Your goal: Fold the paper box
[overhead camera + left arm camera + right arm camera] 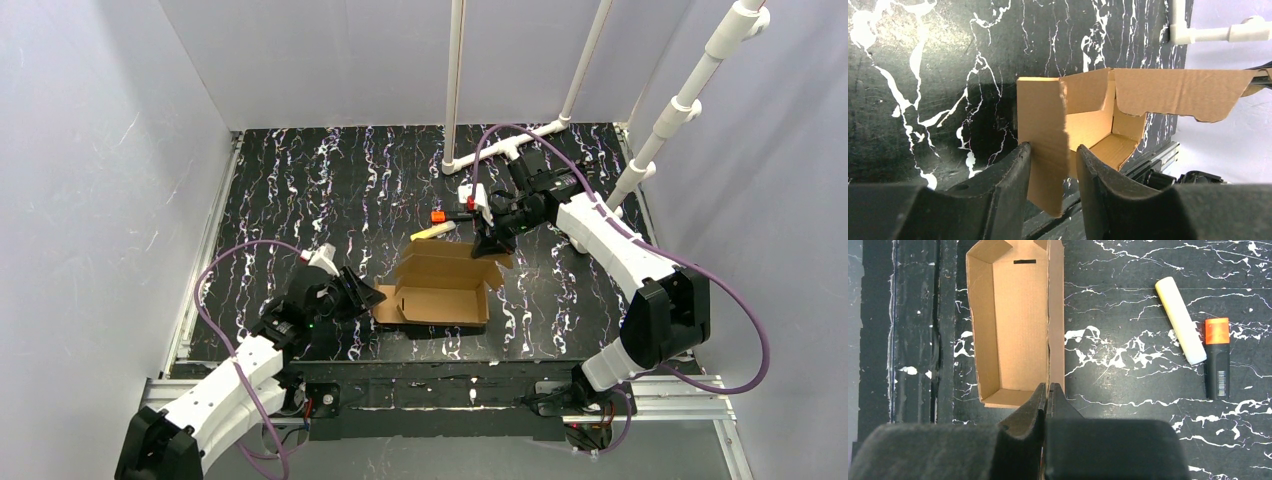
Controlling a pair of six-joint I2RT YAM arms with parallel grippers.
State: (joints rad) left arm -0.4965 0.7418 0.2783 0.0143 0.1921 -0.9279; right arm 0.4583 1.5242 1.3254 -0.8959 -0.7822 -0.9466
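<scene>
Straddling the left flap of the paper box [445,290], the left gripper [372,297] has its jaws partly spread. The box sits mid-table, its raised far flap pinched by the closed right gripper [490,245]. A yellow marker [1180,335] and an orange-capped marker [1218,357] lie beyond, near the white pipes [500,152].

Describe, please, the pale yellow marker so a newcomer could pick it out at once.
On the black white-veined table, find the open brown cardboard box in the middle. Just beyond its far edge lie two pens; the pale yellow marker is the one nearer the box, unlike the black marker with an orange cap.
</scene>
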